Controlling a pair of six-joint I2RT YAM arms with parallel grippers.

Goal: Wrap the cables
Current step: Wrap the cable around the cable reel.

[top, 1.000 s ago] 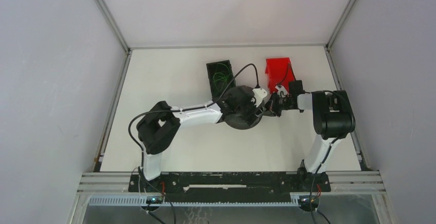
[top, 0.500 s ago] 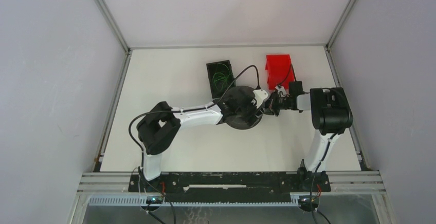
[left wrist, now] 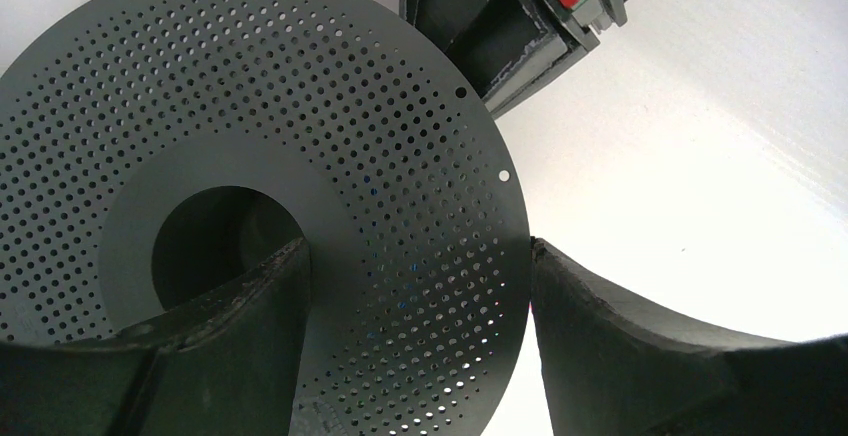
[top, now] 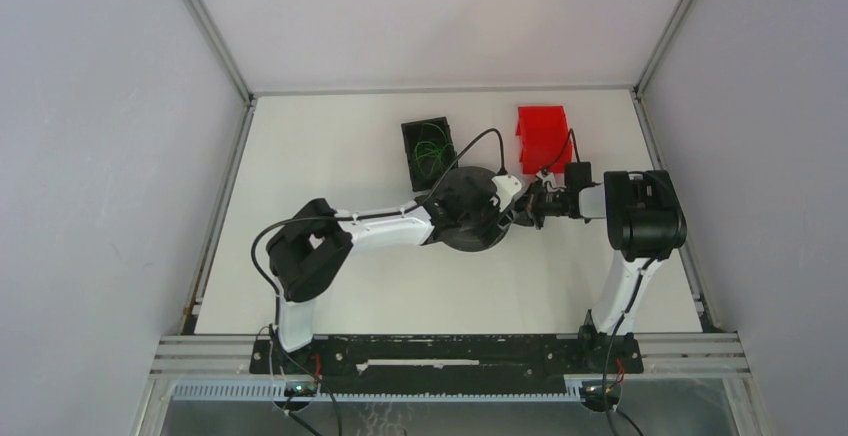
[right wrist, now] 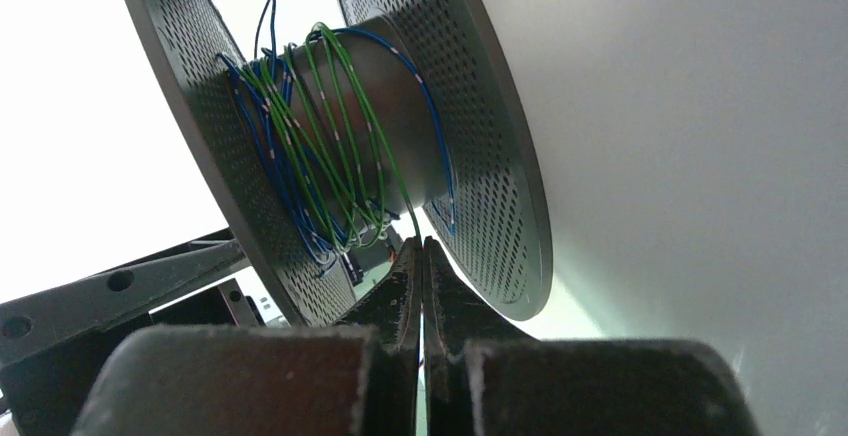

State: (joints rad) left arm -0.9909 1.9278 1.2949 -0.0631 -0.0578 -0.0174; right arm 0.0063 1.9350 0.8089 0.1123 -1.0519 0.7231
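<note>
A dark grey perforated spool (top: 462, 218) stands mid-table. In the left wrist view my left gripper (left wrist: 418, 248) straddles its flange (left wrist: 300, 106), one finger in the hub hole, the other at the rim, both touching. In the right wrist view the spool's core (right wrist: 400, 86) carries loose windings of blue cable (right wrist: 262, 126) and green cable (right wrist: 345, 121). My right gripper (right wrist: 421, 244) is shut on a green strand that runs up to the core. From above, the right gripper (top: 522, 211) is at the spool's right edge and the left gripper (top: 490, 206) is over it.
A black bin (top: 428, 151) with loose green cable stands just behind the spool. A red bin (top: 541, 134) stands behind the right wrist. The right arm's black gripper body (left wrist: 520, 16) shows close by the spool's rim. A black arm cable (top: 480, 141) loops over the spool.
The spool and my left gripper have stayed in place. The right wrist has turned a little. Both grips are unchanged.
</note>
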